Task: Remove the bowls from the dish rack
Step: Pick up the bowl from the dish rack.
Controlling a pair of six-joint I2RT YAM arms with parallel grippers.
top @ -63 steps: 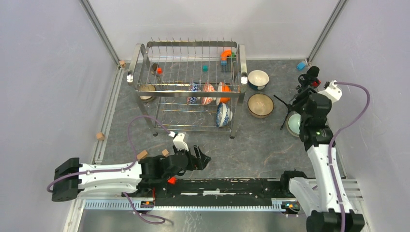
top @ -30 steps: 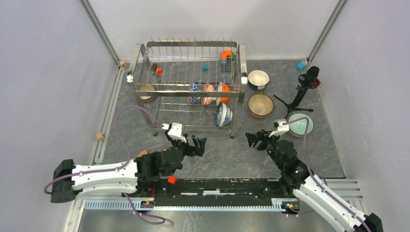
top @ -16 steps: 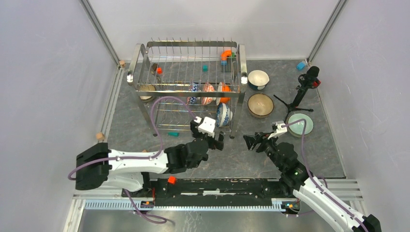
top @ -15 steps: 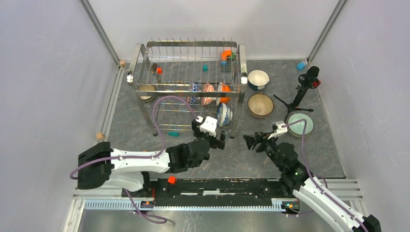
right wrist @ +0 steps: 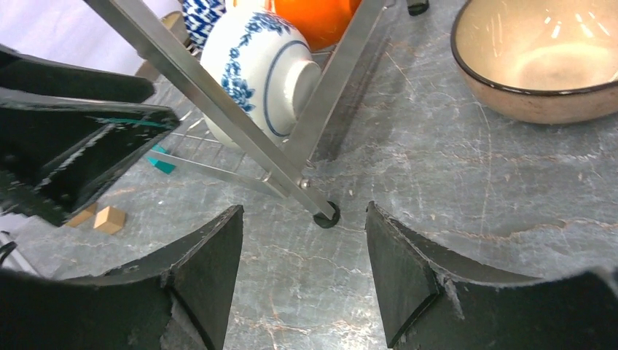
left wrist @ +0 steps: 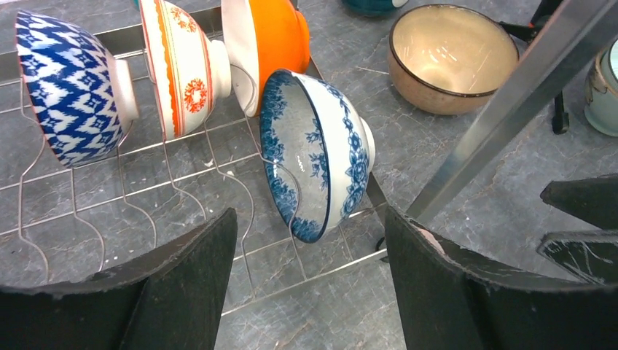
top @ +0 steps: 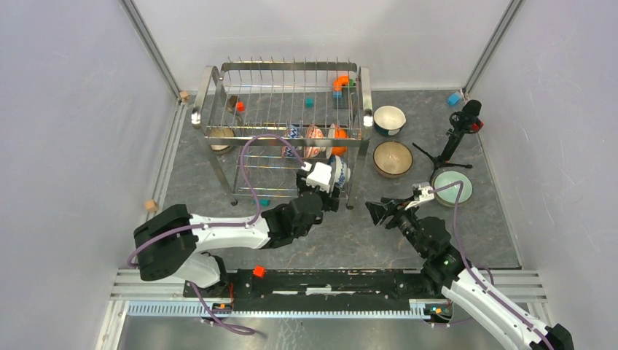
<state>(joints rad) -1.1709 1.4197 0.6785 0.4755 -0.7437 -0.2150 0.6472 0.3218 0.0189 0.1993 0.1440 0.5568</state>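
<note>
From where I stand, the one to go for is the blue-flowered bowl [left wrist: 317, 157]. It sits on its edge among the wire prongs at the right front corner of the dish rack [top: 284, 136], on the lower tier. Its mouth is turned toward the other racked bowls and its foot sits just beside the rack's corner leg. It looks like glazed ceramic: rigid, fairly weighty for its size, slick to the touch, and likely to chip if knocked against the wire or that leg. I'd pinch the wall at the upper rim, one finger inside and one outside, since the rounded back would probably slip under a squeeze. Then I'd lift straight up clear of the prongs. The left gripper [left wrist: 310, 219] is on the near side of the bowl with its jaws spread, one finger to each side and neither touching. It holds nothing. The right gripper [right wrist: 304, 211] hangs low over the table [right wrist: 466, 182] by the rack's foot, jaws apart and empty. Behind the target, the zigzag blue bowl [left wrist: 69, 87], the red-patterned bowl [left wrist: 182, 65] and the orange bowl [left wrist: 273, 40] stand on edge in a row.
</note>
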